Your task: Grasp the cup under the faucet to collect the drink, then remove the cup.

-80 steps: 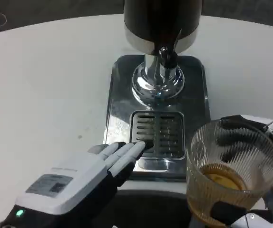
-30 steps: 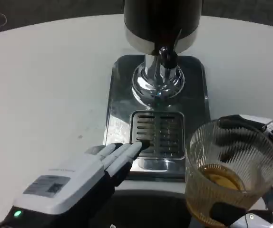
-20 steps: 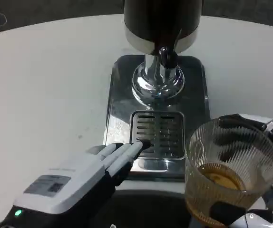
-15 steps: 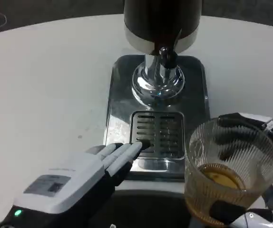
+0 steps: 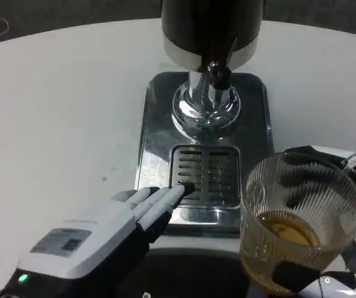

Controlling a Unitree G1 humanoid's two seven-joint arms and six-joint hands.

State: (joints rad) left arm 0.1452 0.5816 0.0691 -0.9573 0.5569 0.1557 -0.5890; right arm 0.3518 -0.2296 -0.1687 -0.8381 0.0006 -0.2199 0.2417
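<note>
**Cup held clear of the faucet**

The right hand point(image 5: 345, 217) grips the ribbed glass cup point(image 5: 302, 226), partly filled with amber drink, near right of the drip tray point(image 5: 206, 177) and faucet point(image 5: 215, 71). The left hand point(image 5: 103, 233) hovers in the air, fingers extended, holding nothing.

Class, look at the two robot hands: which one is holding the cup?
The right robot hand grips the ribbed glass cup holding amber drink; the left robot hand hovers open in the air, holding nothing.

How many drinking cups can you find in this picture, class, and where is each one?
1. A ribbed glass cup with amber drink in it, held by the right hand at the lower right, off the drip grate and away from the faucet.
</note>
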